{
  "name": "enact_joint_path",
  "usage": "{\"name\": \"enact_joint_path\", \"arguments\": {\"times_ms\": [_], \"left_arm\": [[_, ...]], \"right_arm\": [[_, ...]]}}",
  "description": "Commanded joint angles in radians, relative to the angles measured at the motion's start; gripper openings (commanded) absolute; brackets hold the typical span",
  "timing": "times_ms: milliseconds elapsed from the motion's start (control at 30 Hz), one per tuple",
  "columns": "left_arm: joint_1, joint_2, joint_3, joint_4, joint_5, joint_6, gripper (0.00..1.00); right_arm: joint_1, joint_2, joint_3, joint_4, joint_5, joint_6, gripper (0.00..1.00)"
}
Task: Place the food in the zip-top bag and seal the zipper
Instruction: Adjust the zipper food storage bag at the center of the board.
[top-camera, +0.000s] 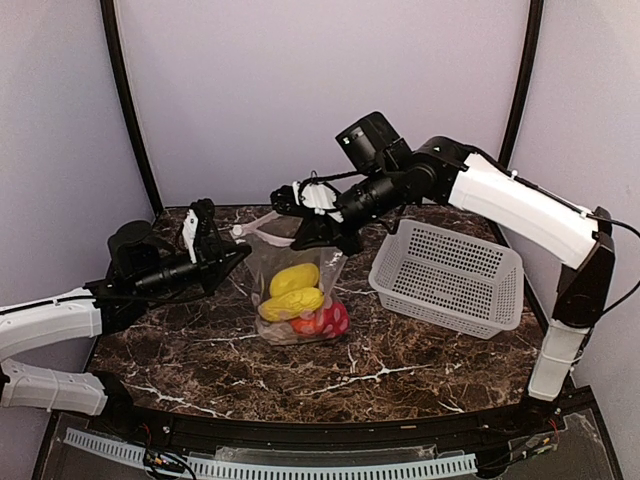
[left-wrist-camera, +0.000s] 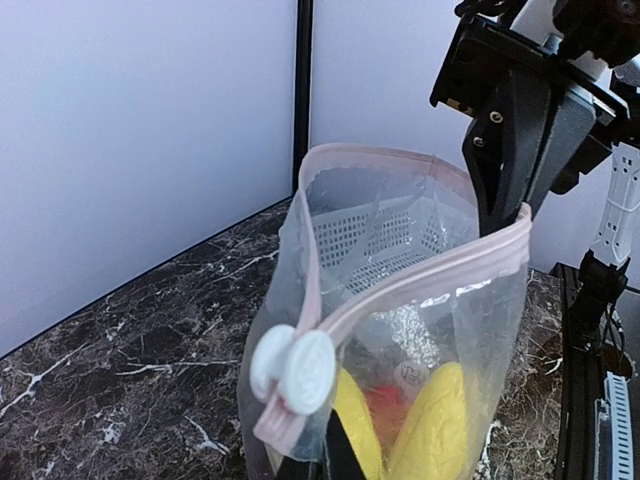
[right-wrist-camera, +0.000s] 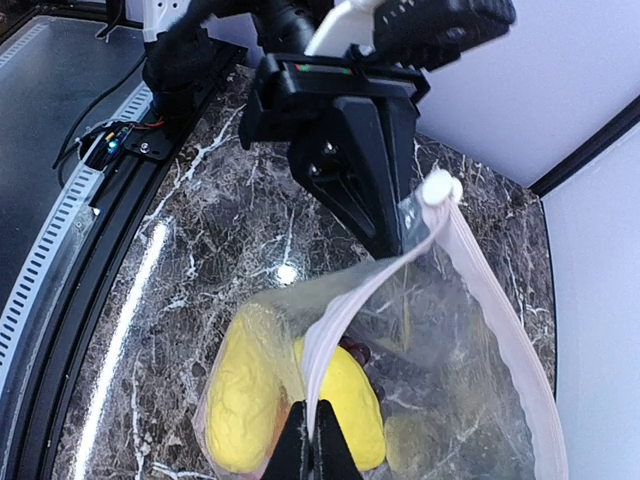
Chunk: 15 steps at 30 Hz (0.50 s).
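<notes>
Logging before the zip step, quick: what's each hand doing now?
Left hand: closed, pinching the zipper at one end of the zip-top bag.
Right hand: closed, pinching one lip of the bag's open mouth.

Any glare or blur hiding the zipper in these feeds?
Right wrist: a glare spot and streak on the table, off the zipper, which reads clearly. Left wrist: the slider sits near the lens, slightly soft. Top external: even light, zipper too small to judge.
</notes>
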Motion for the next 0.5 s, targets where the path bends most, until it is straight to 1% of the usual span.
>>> {"name": "enact_joint_path", "arguments": {"times_ms": [0, 100, 200, 267, 300, 333, 400, 467], "left_arm": [[0.006, -0.092, 0.011, -0.037, -0.064, 0.054, 0.01], [0.006, -0.132, 0.02, -0.069, -0.084, 0.054, 0.01], [0.006, -0.135, 0.041, -0.111, -0.056, 0.04, 0.01], [0.006, -0.125, 0.064, -0.143, -0.043, 0.038, 0.01], [0.006, -0.122, 0.078, -0.165, -0.038, 0.038, 0.01], [0.006, -0.12, 0.084, -0.173, -0.036, 0.037, 0.01], [0.006, -0.122, 0.093, -0.185, -0.035, 0.024, 0.01], [0.006, -0.126, 0.098, -0.192, -0.032, 0.003, 0.01]], "right_arm": [[-0.041, -0.035, -0.029, 0.028, 0.036, 0.005, 0.0], [-0.069, -0.032, -0.039, 0.064, 0.087, 0.035, 0.0], [-0.083, -0.031, -0.013, 0.075, 0.091, 0.067, 0.08], [-0.083, -0.03, 0.022, 0.065, 0.075, 0.077, 0.1], [-0.082, -0.03, 0.043, 0.052, 0.064, 0.081, 0.16], [-0.08, -0.031, 0.067, 0.042, 0.05, 0.085, 0.23], [-0.073, -0.033, 0.099, 0.024, 0.018, 0.099, 0.42], [-0.05, -0.032, 0.115, 0.008, -0.005, 0.097, 0.56]]}}
